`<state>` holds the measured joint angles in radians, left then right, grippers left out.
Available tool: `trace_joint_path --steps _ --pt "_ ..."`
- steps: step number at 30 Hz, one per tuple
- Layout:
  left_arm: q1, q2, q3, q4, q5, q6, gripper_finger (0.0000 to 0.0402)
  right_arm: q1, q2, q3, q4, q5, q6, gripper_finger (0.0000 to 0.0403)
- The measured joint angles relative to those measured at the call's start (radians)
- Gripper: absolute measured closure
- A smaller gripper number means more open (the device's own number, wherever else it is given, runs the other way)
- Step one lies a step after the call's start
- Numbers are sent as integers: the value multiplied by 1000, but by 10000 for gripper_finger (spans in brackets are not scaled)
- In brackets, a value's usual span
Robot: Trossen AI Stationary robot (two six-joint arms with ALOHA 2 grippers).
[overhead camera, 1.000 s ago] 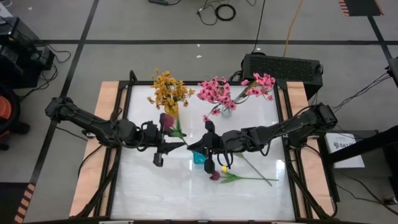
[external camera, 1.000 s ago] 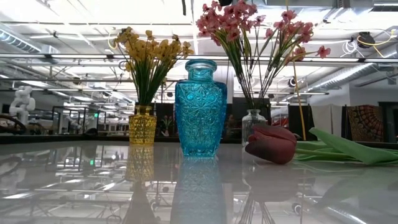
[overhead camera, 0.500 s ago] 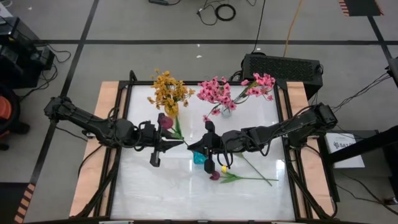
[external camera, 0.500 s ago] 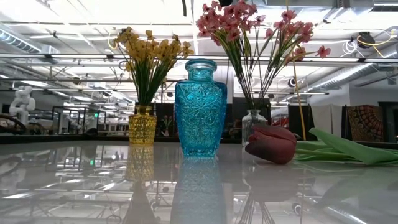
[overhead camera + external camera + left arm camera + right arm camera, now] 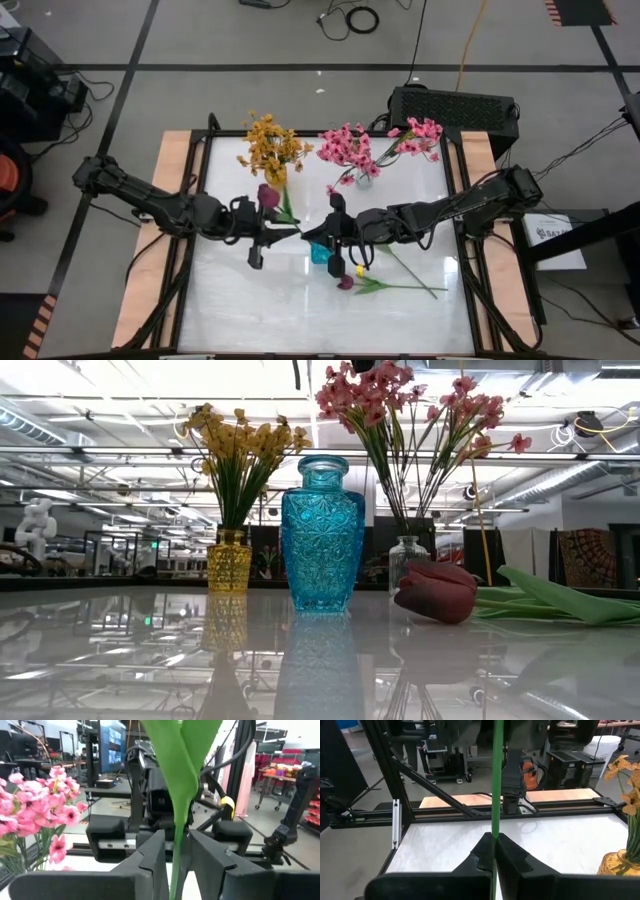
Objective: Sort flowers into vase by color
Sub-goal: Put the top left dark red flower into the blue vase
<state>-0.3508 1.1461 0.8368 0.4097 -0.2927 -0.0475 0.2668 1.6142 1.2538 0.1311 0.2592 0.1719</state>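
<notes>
A dark maroon tulip (image 5: 268, 196) on a long green stem (image 5: 495, 795) hangs in the air over the middle of the table, bud uppermost. My right gripper (image 5: 305, 237) is shut on that stem. My left gripper (image 5: 285, 231) faces it from the left. Its fingers (image 5: 152, 860) stand a little open on either side of the stem, with a dark slit showing beside it. The blue vase (image 5: 320, 254) stands just in front of both grippers. A second maroon tulip (image 5: 346, 283) lies flat on the table. My right gripper pinches the tulip's bare green stem (image 5: 494, 831) between its two fingers. The fingers come in about level from the table's right and lie across the stem. The stem rises past them toward the bud, leaning to the far left. Its lower end is hidden by the gripper.
A yellow vase with yellow sprigs (image 5: 272, 150) stands at the far left, close to the held bud. A clear vase with pink sprigs (image 5: 350, 148) and more pink blossoms (image 5: 420, 135) are at the far right. The lying tulip's stem (image 5: 400, 288) reaches toward the right edge.
</notes>
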Motion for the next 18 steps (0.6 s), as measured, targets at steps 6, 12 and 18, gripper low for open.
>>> trace_joint_path --steps 6,12,18 --pt "6 0 0 20 4 1 307 0 0 0 -3 0 0 402" --pt "19 0 0 -2 24 1 333 0 0 0 -8 0 0 402" --pt "30 0 0 -2 69 8 392 1 0 0 -9 0 0 402"
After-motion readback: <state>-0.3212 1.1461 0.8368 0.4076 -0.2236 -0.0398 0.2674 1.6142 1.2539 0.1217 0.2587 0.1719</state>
